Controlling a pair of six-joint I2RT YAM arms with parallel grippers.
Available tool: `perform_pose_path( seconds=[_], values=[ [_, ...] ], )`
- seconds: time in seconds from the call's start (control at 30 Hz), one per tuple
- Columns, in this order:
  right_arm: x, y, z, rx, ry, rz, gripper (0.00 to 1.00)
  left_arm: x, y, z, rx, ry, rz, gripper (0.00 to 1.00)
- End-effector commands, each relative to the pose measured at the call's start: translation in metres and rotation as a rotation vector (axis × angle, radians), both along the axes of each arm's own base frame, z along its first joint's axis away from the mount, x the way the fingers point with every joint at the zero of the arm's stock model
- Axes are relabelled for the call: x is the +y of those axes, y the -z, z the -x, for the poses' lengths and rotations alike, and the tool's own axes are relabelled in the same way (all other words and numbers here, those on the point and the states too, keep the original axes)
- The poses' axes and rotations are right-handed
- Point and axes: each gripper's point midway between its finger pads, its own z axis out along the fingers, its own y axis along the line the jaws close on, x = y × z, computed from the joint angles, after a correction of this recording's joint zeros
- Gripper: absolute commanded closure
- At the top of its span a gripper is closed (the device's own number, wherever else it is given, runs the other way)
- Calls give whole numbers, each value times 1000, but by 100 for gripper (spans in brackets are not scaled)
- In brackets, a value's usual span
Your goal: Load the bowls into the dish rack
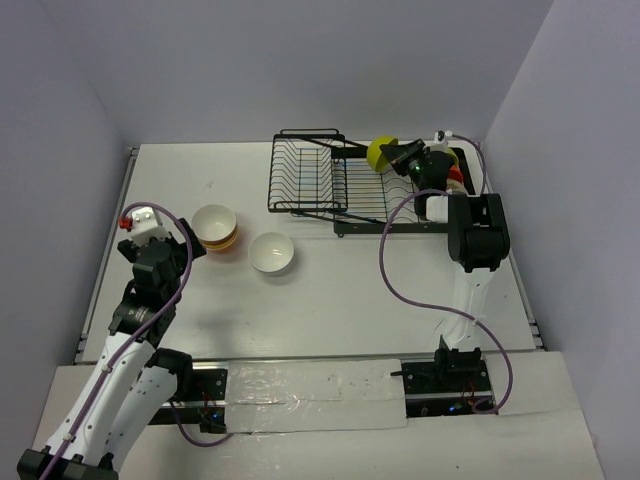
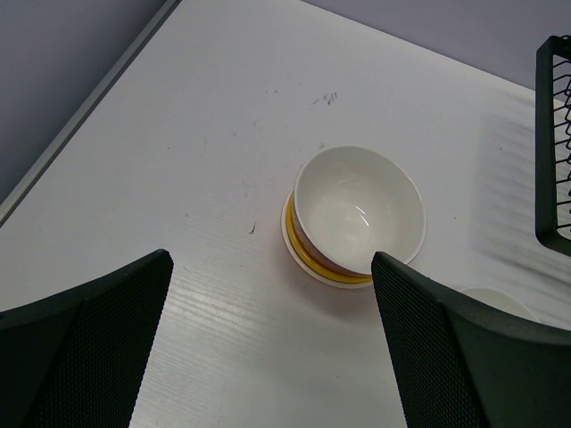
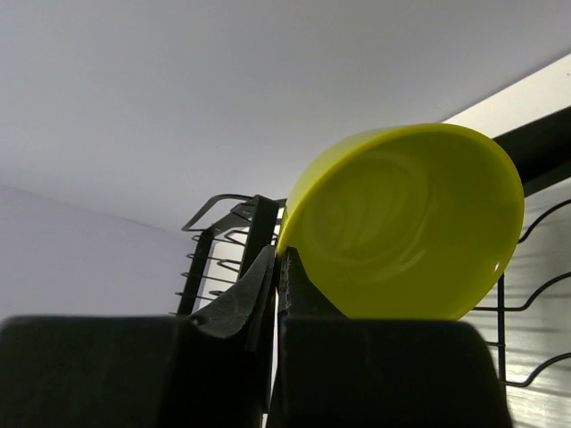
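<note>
My right gripper (image 1: pixel 402 157) is shut on the rim of a lime-green bowl (image 1: pixel 382 152), holding it tilted over the right part of the black wire dish rack (image 1: pixel 310 175). In the right wrist view the pinched rim sits between the closed fingers of the right gripper (image 3: pixel 281 259), the lime-green bowl (image 3: pixel 410 223) fills part of the view, and the dish rack prongs (image 3: pixel 219 254) lie behind. A stack of bowls (image 1: pixel 215 227) with a white inside and a single white bowl (image 1: pixel 272 253) stand on the table. My left gripper (image 2: pixel 272 259) is open, well above and away from the stack of bowls (image 2: pixel 357 214).
The white bowl's rim (image 2: pixel 495 299) shows beside my left gripper's right finger. A corner of the dish rack (image 2: pixel 555 152) is at the right edge. Something orange-red and white (image 1: pixel 458 178) sits in the rack under the right wrist. Grey walls enclose the table.
</note>
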Motion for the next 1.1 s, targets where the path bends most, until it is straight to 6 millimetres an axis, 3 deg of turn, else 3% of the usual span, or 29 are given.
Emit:
perform_pose_path(
  seconds=[0.0, 0.47, 1.07],
  values=[
    [-5, -36, -4, -138, 29, -10, 100, 1, -9, -1, -31, 2, -10, 1],
    [-12, -7, -8, -80, 79, -37, 100, 1, -10, 0, -31, 1, -14, 1],
    [-27, 12, -4, -24, 167, -32, 100, 2, -10, 0, -33, -2, -13, 1]
  ],
)
